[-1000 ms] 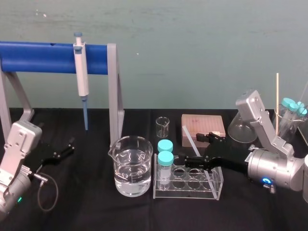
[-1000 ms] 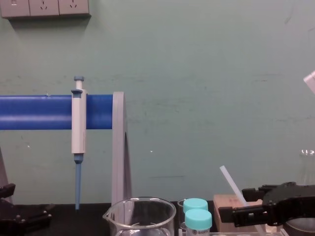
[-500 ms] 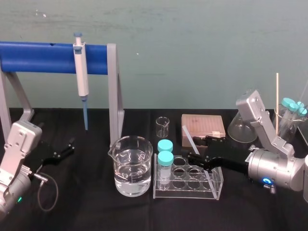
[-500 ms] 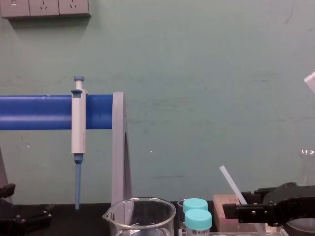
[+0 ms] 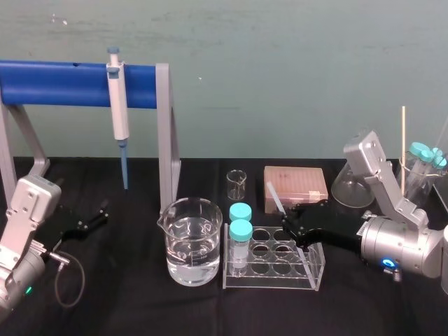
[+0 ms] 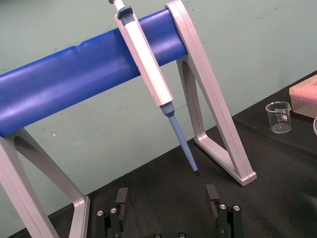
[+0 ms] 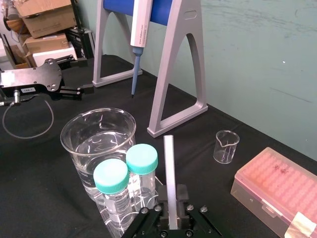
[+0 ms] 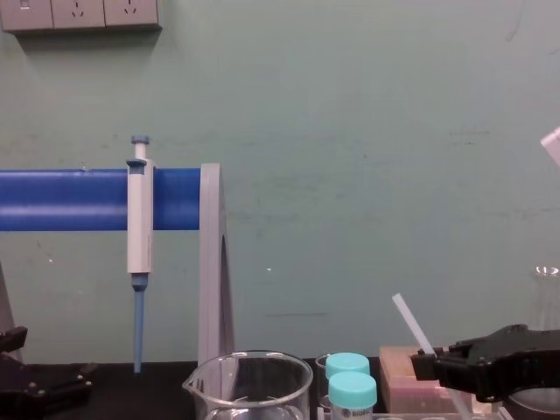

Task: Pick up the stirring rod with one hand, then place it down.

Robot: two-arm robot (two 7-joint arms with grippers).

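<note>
The stirring rod (image 5: 274, 197) is a thin translucent-white stick leaning tilted out of the clear tube rack (image 5: 271, 281), its top toward the pink box. My right gripper (image 5: 288, 220) reaches in from the right and is shut on the rod's middle. In the right wrist view the rod (image 7: 169, 166) runs straight out from between the black fingers (image 7: 181, 192). The chest view shows the rod (image 8: 409, 321) sticking up from the right gripper (image 8: 430, 361). My left gripper (image 5: 98, 213) rests low at the far left, open and holding nothing (image 6: 167, 196).
A beaker of water (image 5: 194, 241) and two teal-capped tubes (image 5: 240, 227) stand just left of the grip. A small beaker (image 5: 236, 185), a pink tip box (image 5: 295, 187), a flask (image 5: 350, 186) and the pipette (image 5: 118, 112) on the blue stand (image 5: 63, 84) lie behind.
My right gripper's fingers have closed from wide apart onto the stirring rod, and the gripper has stayed in place. The left arm has not moved.
</note>
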